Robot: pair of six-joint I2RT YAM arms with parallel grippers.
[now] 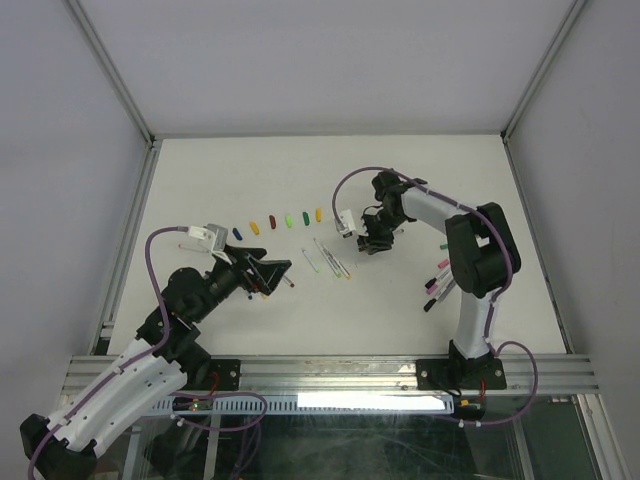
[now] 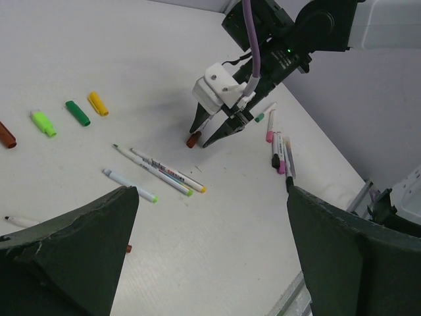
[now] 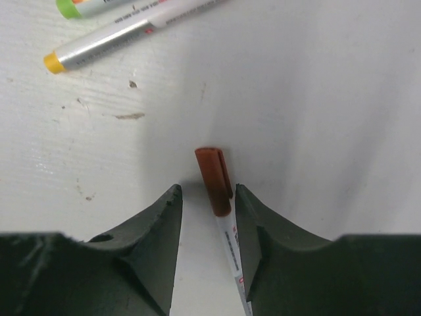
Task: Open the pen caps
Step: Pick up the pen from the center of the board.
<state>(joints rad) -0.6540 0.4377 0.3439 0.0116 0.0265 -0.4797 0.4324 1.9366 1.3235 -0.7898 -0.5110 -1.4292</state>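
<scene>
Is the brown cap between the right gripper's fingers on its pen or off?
On. The right wrist view shows the brown cap seated over the white pen barrel's end, with no gap between them.

The maroon cap [image 3: 213,181] is still fitted on its white pen [image 3: 231,255]. Left of it, loose in a row, lie a yellow cap [image 2: 98,103], dark green cap [image 2: 77,112], light green cap [image 2: 43,122] and red cap [image 2: 5,135].

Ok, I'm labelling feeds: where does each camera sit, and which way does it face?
Top external: above and behind, looking down at the table; left arm, right arm show.
Left wrist: faces across toward the right tool; own fingers show.
Right wrist: points down at the brown-capped pen; own fingers show.
Shared by both wrists: that pen.
</scene>
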